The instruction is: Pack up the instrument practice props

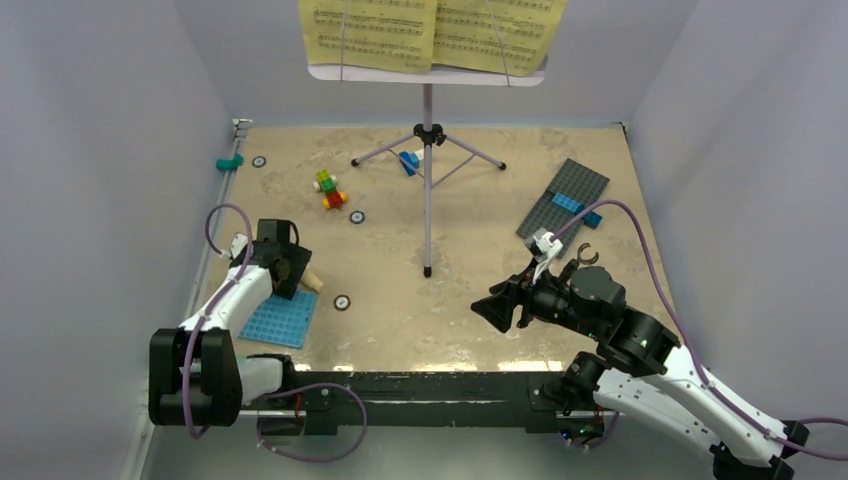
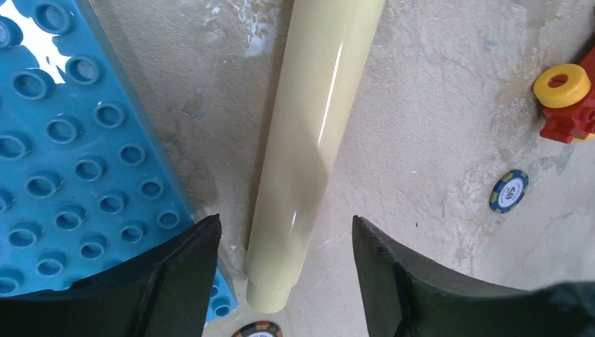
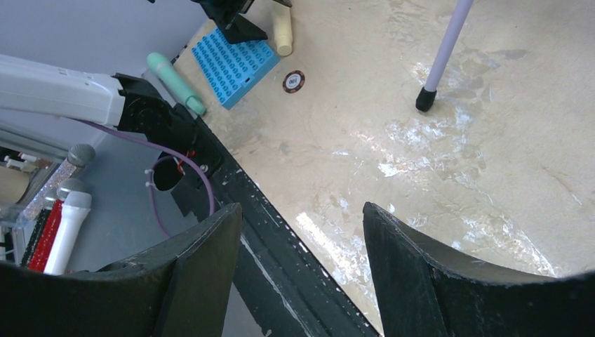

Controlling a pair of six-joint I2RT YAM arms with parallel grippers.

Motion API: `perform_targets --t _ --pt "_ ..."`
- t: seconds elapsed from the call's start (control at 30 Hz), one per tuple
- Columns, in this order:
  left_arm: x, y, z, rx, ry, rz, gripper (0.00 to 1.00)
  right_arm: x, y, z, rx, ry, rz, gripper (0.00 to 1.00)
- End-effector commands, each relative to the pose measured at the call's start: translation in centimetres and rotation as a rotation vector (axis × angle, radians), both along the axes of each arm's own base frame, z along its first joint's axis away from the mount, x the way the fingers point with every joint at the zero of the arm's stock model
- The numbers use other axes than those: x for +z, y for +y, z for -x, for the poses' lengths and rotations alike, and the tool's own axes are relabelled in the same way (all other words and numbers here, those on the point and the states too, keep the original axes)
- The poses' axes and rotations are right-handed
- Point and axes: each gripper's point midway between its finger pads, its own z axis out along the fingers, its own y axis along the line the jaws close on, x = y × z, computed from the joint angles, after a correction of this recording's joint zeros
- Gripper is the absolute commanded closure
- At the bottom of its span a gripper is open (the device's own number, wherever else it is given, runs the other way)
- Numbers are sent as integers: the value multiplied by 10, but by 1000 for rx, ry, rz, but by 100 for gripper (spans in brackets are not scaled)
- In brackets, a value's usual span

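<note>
1. The left pincer [image 2: 284, 225] is seen open at the bottom of the left wrist view. Its two black fingers [image 2: 179, 281] are set on either side of the cream, glossy, cylindrical toy microphone [image 2: 309, 133], with a gap left on each side.
2. The microphone is laid flat on the mottled beige table [image 2: 435, 105], just beside the edge of the flat blue studded baseplate [image 2: 70, 161]. In the overhead view it is found at lower left.
3. The right pincer [image 3: 302, 210] is held open with nothing between its fingers, at lower right of centre in the overhead view.
4. The tall tripod music stand with pale lilac desk [image 1: 427, 180] is stood at upper centre of the overhead view, well apart from both pincers.
5. The yellow sheet-music pages [image 1: 380, 30] are propped on that desk, at the top edge of the frame.
</note>
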Motion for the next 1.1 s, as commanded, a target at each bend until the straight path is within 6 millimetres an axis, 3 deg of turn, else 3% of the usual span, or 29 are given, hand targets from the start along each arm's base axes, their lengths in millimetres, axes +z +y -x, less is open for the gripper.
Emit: perform_targets --t 0.0,0.23,0.27,0.43,0.57,0.67,0.83,1.07 --pt "28 0 -7 -10 -64 3 25 7 -4 -3 -29 -18 -14 32" --pt "88 -3 -16 -43 -222 1 4 11 -5 -5 -40 -26 -6 32" --pt "107 -5 -17 -64 -276 -2 0 11 -4 -6 -37 -25 -6 32" --pt "149 -22 -26 -207 -439 -5 0 9 -2 -7 -37 -24 2 32" --pt "195 -73 -44 -461 -671 -92 0 5 1 -9 -31 -21 15 32" --pt "212 -116 -54 -654 -768 -136 0 0 3 -12 -29 -17 30 32" --pt "217 -175 -73 -899 -878 -191 0 -9 5 -14 -17 -13 71 34" --pt "219 -231 -98 -1056 -1010 -225 0 -14 4 -15 -12 -20 99 34"
